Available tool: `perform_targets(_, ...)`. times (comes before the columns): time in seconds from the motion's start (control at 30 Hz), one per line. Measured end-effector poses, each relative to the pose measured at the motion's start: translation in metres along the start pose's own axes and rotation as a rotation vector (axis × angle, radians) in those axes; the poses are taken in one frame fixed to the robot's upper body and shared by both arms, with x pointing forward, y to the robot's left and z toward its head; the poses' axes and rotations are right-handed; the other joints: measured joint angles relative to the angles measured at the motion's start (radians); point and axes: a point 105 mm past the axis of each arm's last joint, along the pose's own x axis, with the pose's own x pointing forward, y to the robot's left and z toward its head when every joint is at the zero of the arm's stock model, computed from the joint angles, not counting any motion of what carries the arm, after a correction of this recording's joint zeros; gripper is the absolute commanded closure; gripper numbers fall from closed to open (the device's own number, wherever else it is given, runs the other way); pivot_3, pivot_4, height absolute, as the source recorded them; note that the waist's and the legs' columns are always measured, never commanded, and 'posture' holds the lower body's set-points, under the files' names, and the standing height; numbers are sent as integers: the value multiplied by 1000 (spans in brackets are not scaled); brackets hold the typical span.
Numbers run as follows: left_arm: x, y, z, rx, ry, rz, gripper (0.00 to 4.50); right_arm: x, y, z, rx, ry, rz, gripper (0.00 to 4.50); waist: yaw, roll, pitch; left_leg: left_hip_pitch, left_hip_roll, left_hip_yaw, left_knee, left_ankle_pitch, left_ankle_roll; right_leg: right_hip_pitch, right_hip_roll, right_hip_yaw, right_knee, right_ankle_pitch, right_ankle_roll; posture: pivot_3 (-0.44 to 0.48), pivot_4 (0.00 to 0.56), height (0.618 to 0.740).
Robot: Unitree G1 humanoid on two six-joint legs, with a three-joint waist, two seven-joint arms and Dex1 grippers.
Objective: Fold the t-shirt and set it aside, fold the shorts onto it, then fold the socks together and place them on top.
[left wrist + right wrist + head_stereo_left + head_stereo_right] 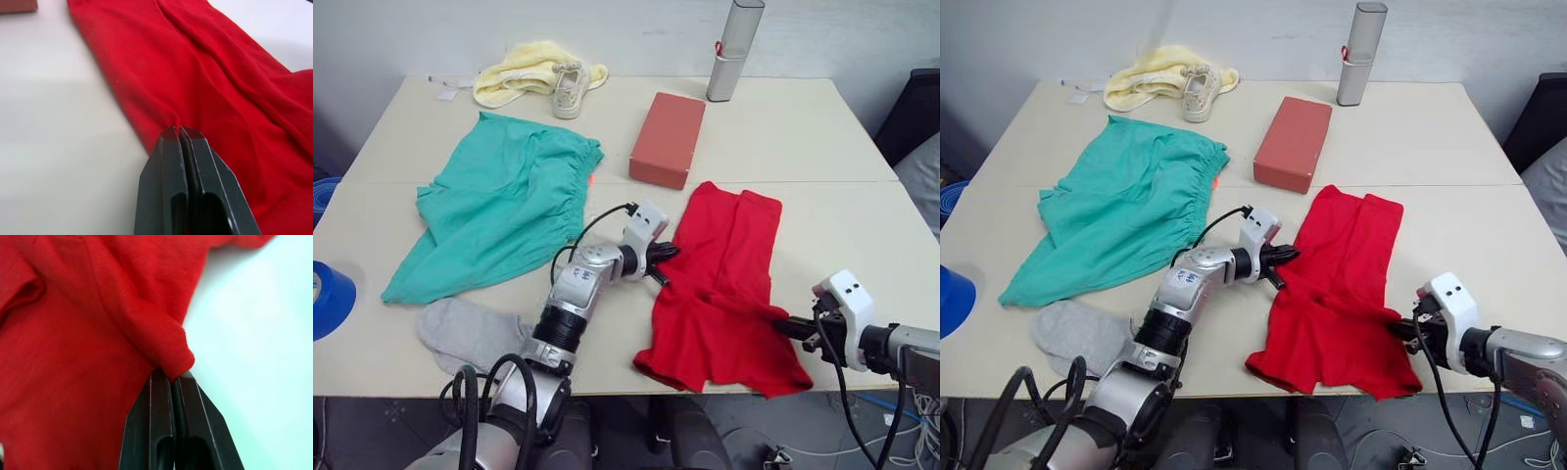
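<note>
With the t-shirt (724, 284) lying near the table's (822, 137) front edge at about four o'clock from the shorts (499, 211), both hands, left hand (668, 257) and right hand (781, 325), pinch its side edges closed, so they should lift together, evenly, keeping the cloth taut.

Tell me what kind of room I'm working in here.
Probably a lab or test room staged for a laundry task, not a home: two plain beige tables pushed together against a bare wall, loose cables by the floor, and clothes such as the t-shirt and shorts laid out.
</note>
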Motion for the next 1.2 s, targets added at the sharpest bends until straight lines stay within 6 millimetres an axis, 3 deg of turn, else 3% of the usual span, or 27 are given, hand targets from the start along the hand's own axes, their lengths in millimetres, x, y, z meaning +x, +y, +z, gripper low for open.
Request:
perform_targets(0.2, -8, -20, -10, -10, 2, 16, 4500, 0, -17, 1, -46, -4, -18, 4483, 0, 0, 0, 1, 0, 1, 0, 0, 0, 0, 0, 1, 1, 0, 0, 0, 150, 740)
perform_targets(0.33, -10, -25, -10, -1, -2, 12, 4500, -1, -15, 2, -63, -6, 19, 4483, 0, 0, 0, 1, 0, 1, 0, 0, 0, 0, 0, 1, 1, 0, 0, 0, 150, 740)
perform_targets(0.43, -10, -27, -5, 1, -41, -2, 3849, 1, -10, 0, -35, -12, 56, 4500, 1, 0, 0, 1, 0, 0, 0, 0, 0, 1, -1, 1, 1, 0, 0, 0, 150, 740)
perform_targets(0.63, -20, -14, 16, 60, -133, -15, 1876, -8, 1, 3, -51, -61, 118, 2480, 10, 1, 0, 1, 0, 1, 0, 0, 0, 1, 0, 1, 1, 0, 0, 0, 150, 740)
perform_targets(0.8, -45, -7, 23, 162, -191, -146, 237, -30, 3, 8, -179, -148, 161, 640, 16, 1, 0, 1, 0, 1, 1, 0, 0, 1, 1, 1, 1, 0, 0, 0, 150, 740)
perform_targets(0.87, -57, -6, 24, 275, -196, -204, 0, -38, 2, 10, -285, -179, 177, 33, 17, 1, 0, 2, 0, 2, 1, 0, 0, 1, 2, 1, 1, 0, 0, 0, 150, 740)
perform_targets(0.97, -75, 0, 24, 495, -168, -278, 0, -50, -11, 12, -477, -219, 133, 33, 18, 1, 0, 3, 0, 2, 2, 0, 0, 2, 3, 1, 1, 0, 0, 0, 150, 740)
perform_targets(1.07, -89, -3, 22, 814, -165, -395, 0, -58, -28, 4, -824, -163, 101, 33, 19, 1, 0, 4, -2, 4, 1, 0, 0, 2, 8, 0, 0, 0, 0, 0, 150, 740)
perform_targets(1.2, -95, -11, -2, 1168, -146, -545, 0, -54, -46, -12, -1049, -98, 89, 33, 18, 2, 0, 4, -1, 5, 3, 0, 1, 2, 1, 2, 0, 0, 0, 0, 150, 740)
